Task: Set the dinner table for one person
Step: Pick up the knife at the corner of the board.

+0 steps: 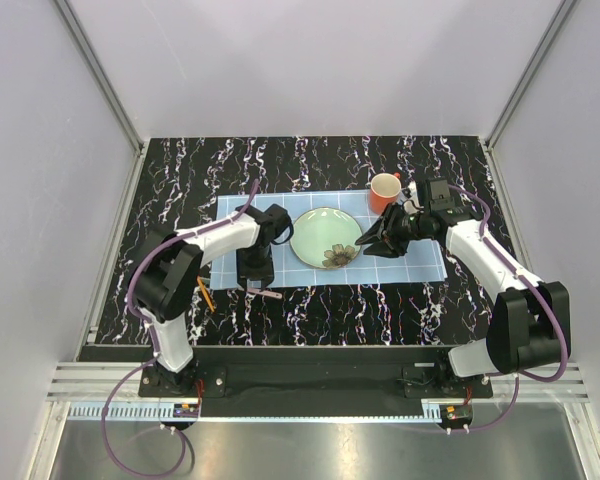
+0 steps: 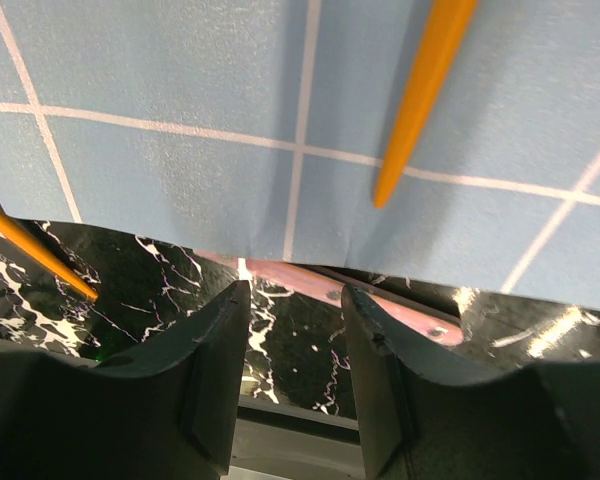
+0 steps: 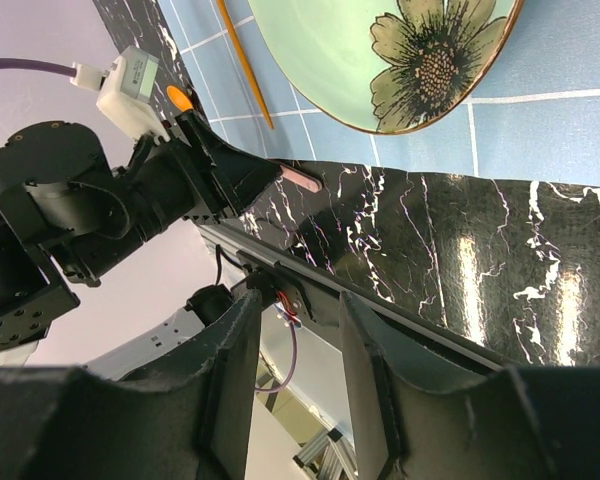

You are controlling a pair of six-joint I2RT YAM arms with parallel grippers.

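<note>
Black, white-veined counter (image 1: 180,170) spreads out on every side of both arms, with a blue gridded placemat (image 1: 420,265) laid across its middle. Laying the cutlery looks to be the step in hand. The left end effector (image 2: 295,300) hovers over the mat's near-left edge, its fingers spread moderately with nothing between them. Just ahead of its tips a pink-handled utensil (image 2: 380,305) lies on the counter along the mat's edge. One orange chopstick (image 2: 420,100) lies further ahead on the mat, and an orange spoon (image 2: 35,255) lies off to its left on bare counter. Next, I judge, it should descend and pinch the stray spoon or the utensil. Both lie flat and thin, so the tips must reach the surface. A green flowered plate (image 1: 315,235) sits between the arms. The right end effector (image 3: 298,300) is likewise parted and empty, just right of the plate, with an orange cup (image 1: 385,190) beyond it.
</note>
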